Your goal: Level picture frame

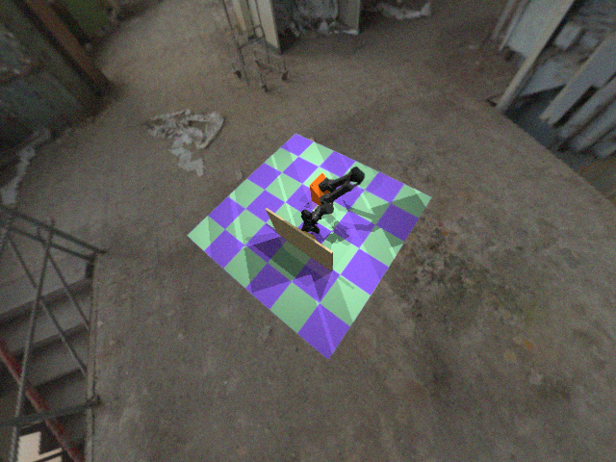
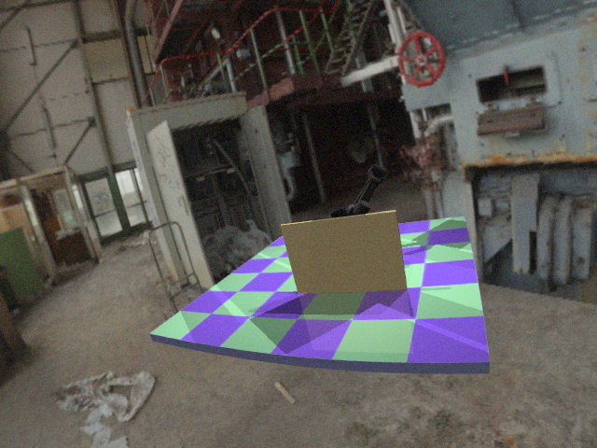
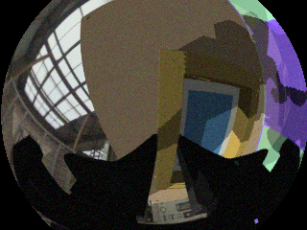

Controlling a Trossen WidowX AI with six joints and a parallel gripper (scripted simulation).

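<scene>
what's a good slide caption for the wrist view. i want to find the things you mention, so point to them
Gripper (image 3: pixel 167 138) closed on the gold picture frame (image 3: pixel 171 96), its blue picture (image 3: pixel 203 115) partly in shadow.

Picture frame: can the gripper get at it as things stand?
Yes, it looks that way. The gripper is on the frame's side of the upright panel and is already clamped on the gold picture frame; nothing visible stands between them.
</scene>
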